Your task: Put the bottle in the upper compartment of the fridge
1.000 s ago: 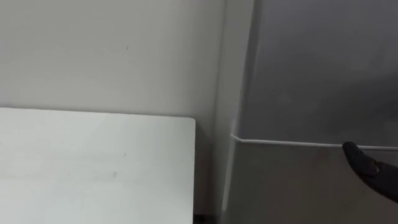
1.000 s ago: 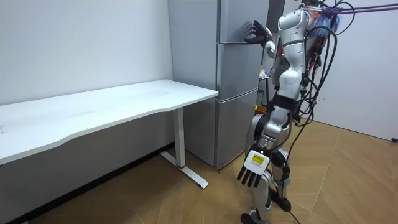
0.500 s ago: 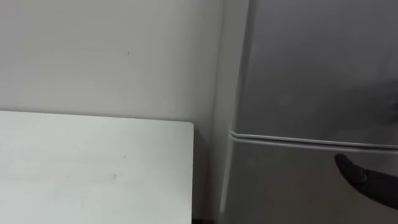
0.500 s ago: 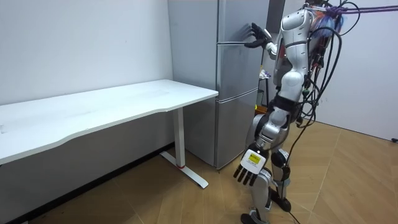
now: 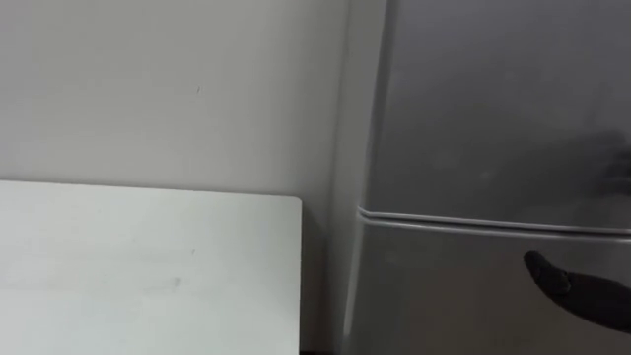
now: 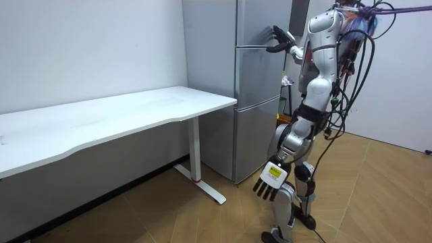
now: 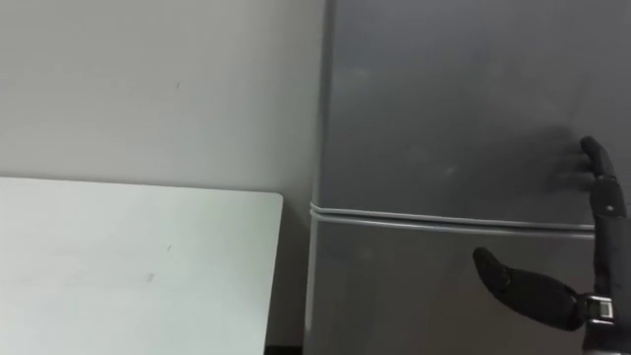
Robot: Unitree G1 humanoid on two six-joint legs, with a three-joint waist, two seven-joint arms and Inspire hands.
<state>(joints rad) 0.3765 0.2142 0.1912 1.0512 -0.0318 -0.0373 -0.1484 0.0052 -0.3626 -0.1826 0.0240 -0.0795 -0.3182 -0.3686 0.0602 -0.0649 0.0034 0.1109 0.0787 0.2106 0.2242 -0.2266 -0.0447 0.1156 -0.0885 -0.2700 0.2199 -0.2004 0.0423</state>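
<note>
A grey three-door fridge (image 5: 493,108) stands before me with all doors closed, a pale seam (image 5: 473,222) dividing upper from lower. My right hand (image 7: 537,293) is open and raised at the fridge front. Its thumb lies just under the seam on the lower door and one straight finger (image 7: 603,197) reaches up over the upper door. In the room view I stand upright close to the fridge (image 6: 256,88), with this hand (image 6: 278,39) at the seam level. My left hand (image 6: 270,183) hangs open by my thigh.
A white desk (image 5: 148,266) stands to the left of the fridge against the pale wall, with a narrow gap between them. In the room view the desk (image 6: 121,111) has a white leg on wooden floor.
The eye view has shifted slightly. My right hand stays by the door seam and sits a little lower in the picture. In the room view my hanging left hand has swung slightly.
</note>
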